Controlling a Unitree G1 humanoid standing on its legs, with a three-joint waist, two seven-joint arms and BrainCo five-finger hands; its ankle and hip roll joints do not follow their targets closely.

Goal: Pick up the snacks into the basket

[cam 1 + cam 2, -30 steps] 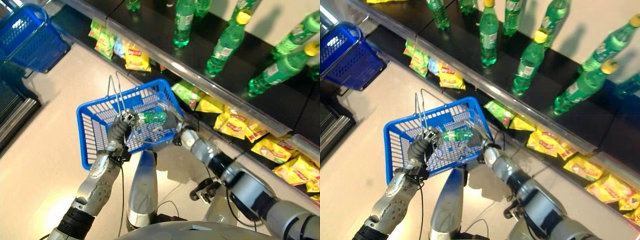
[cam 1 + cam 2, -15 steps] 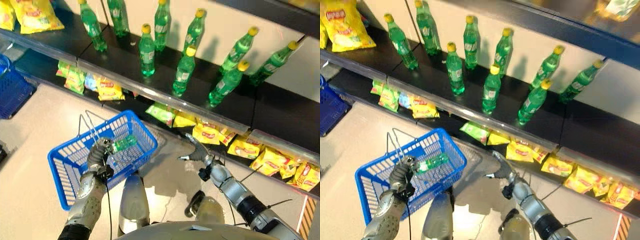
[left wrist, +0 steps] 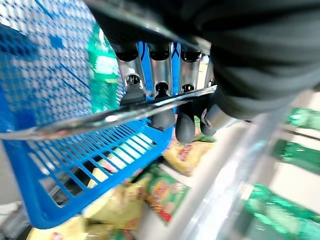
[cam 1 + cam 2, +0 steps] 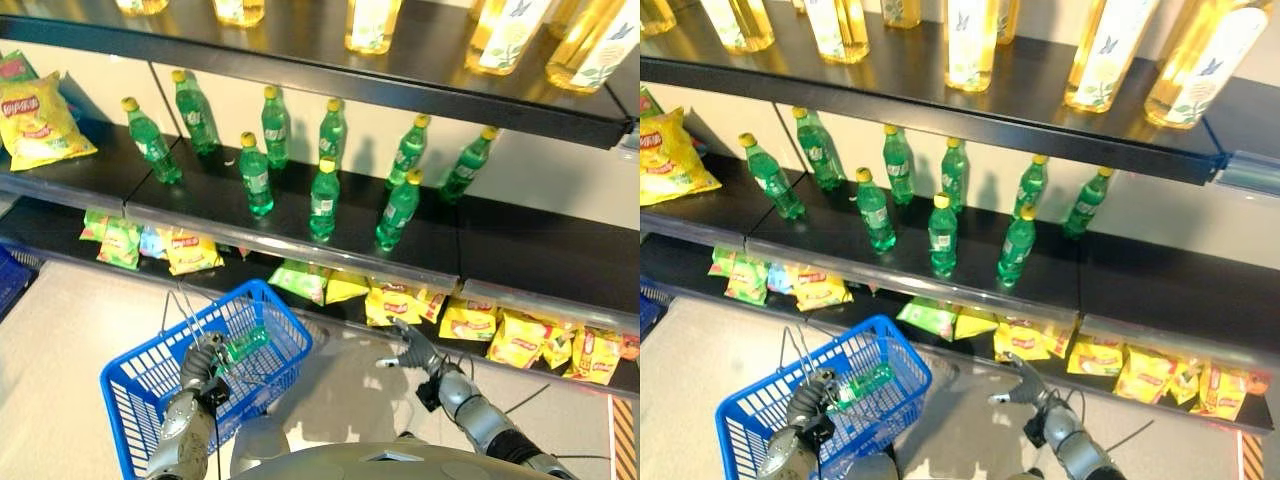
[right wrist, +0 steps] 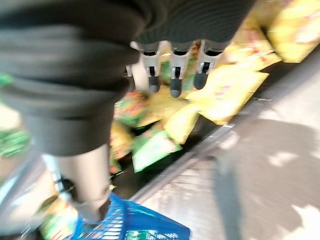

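1. Three black shelf boards [image 4: 520, 250] rise one above another. The top one carries yellow-liquid bottles [image 4: 1095, 50], several in the right eye view and all cut off at the frame edge.
2. The blue plastic basket [image 4: 150, 380] hangs in front of the lowest board, its far corner near the green bag there. One green bottle [image 4: 243, 345] lies inside it, partly behind the wire handles [image 4: 185, 315].
3. Nine green bottles with yellow caps [image 4: 322, 200] stand on the middle board, above the basket.
4. One large yellow chip bag [image 4: 35, 120] lies at the left end of the middle board, with a green bag corner cut off above it.
5. The snacks [image 4: 400, 305] lie in a row on the lowest board, yellow ones and a few green. A cluster [image 4: 150, 245] sits left of the basket, the rest right of it. Their number is hard to make out, as they overlap.
6. The left hand [image 4: 205, 358] is clenched round the basket's wire handle, as the left wrist view shows [image 3: 165, 107].
7. The right hand [image 4: 410, 345] hovers just in front of the lowest board's yellow bags, fingers straight and released, holding nothing.
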